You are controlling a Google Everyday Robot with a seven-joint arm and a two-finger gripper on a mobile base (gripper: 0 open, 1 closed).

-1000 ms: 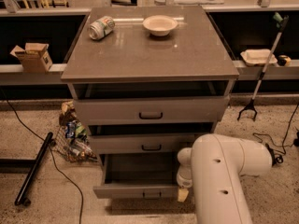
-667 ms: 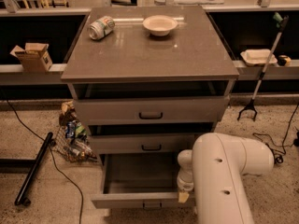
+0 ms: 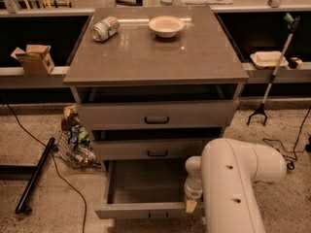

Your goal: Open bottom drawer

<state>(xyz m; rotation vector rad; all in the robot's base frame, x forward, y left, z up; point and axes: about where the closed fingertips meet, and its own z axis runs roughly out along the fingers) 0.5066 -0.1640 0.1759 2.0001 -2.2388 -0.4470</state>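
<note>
The bottom drawer (image 3: 146, 210) is the lowest, slimmest grey front of the grey cabinet (image 3: 155, 57). It stands pulled out toward me, and its bare inside (image 3: 146, 181) shows. Its small black loop handle (image 3: 158, 215) sits at the centre of the front, near the picture's lower edge. My white arm (image 3: 233, 188) comes in from the lower right. My gripper (image 3: 192, 202) is at the drawer's right front corner, mostly hidden by the arm's wrist. The mid-sized drawer (image 3: 156, 149) and the tall top drawer (image 3: 156, 115) each stand slightly out.
A lying can (image 3: 105, 28) and a pale bowl (image 3: 166, 25) are on the cabinet top. A bag of litter (image 3: 75, 142) lies at the cabinet's left foot, with a black bar (image 3: 35, 176) and a cable on the floor. A grabber stick (image 3: 272, 81) leans at the right.
The bottom drawer has slid further out toward me, showing more of its inside. The arm has stayed in nearly the same place.
</note>
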